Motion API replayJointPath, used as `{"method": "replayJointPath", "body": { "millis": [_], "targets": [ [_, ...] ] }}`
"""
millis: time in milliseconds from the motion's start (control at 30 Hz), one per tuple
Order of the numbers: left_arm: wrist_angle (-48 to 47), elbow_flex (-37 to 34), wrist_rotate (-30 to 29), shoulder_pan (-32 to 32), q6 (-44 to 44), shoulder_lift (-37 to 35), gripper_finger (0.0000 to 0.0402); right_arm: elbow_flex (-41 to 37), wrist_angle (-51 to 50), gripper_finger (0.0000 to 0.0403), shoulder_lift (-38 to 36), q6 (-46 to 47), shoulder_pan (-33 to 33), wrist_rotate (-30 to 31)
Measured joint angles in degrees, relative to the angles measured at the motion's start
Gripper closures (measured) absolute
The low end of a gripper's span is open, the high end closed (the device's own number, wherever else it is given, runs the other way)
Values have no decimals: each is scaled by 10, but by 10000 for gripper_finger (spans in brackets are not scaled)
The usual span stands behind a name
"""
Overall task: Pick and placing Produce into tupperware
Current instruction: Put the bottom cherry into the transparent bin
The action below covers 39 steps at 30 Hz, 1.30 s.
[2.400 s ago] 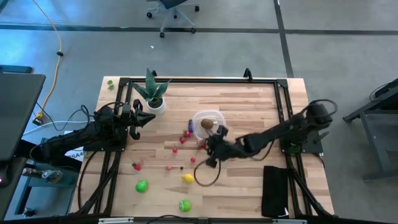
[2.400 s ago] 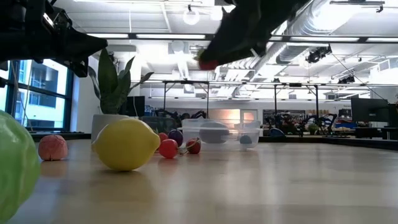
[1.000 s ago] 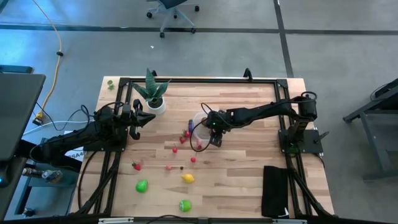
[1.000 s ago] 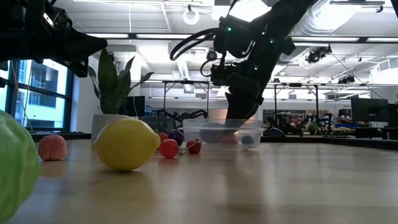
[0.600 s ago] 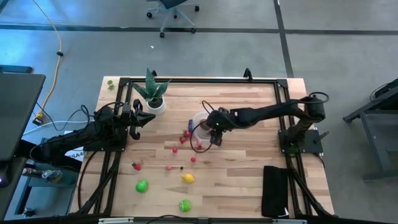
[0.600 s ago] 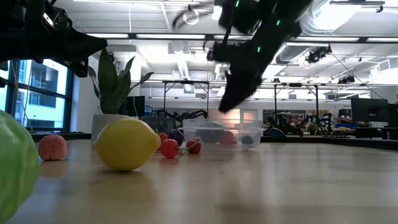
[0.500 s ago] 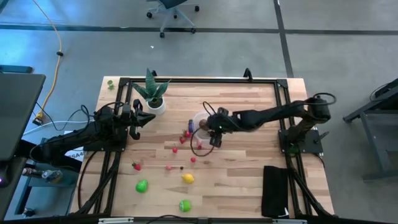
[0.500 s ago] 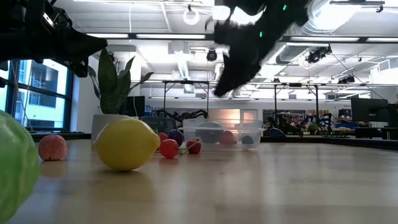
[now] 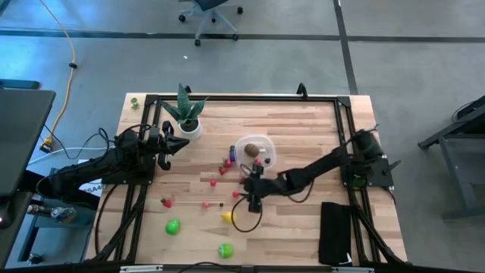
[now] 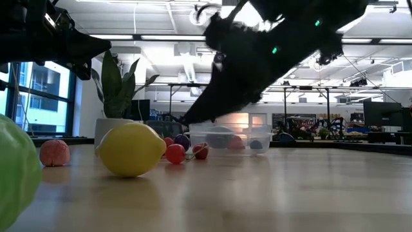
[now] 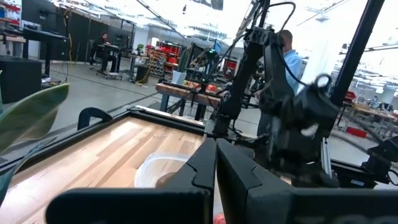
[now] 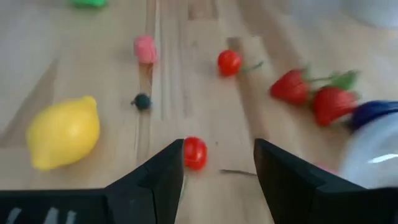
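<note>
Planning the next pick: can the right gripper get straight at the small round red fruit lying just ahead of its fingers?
Probably yes. The right gripper is open, and the small round red fruit lies on bare wooden table just ahead of it, with the yellow lemon well aside.

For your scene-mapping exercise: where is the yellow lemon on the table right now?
In the high view the lemon lies toward the table's near edge, just left of the right gripper, with a green fruit nearer the edge.
</note>
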Motion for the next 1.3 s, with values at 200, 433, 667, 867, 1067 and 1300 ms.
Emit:
{"method": "replayJointPath", "body": {
  "millis": [200, 433, 667, 867, 1067, 1300],
  "targets": [
    [0, 0, 0, 0, 0, 0, 399, 57, -3, 217, 50, -20, 1, -13],
    [0, 0, 0, 0, 0, 0, 399, 70, -26, 217, 66, -5, 7, -12],
    [0, 0, 0, 0, 0, 0, 399, 70, -30, 217, 82, 7, 8, -14],
    [0, 0, 0, 0, 0, 0, 399, 70, -30, 217, 87, 15, 9, -13],
    [0, 0, 0, 0, 0, 0, 399, 70, -33, 228, 87, 15, 9, -13],
    [0, 0, 0, 0, 0, 0, 399, 70, -36, 249, 92, 18, 5, -27]
  ]
}}
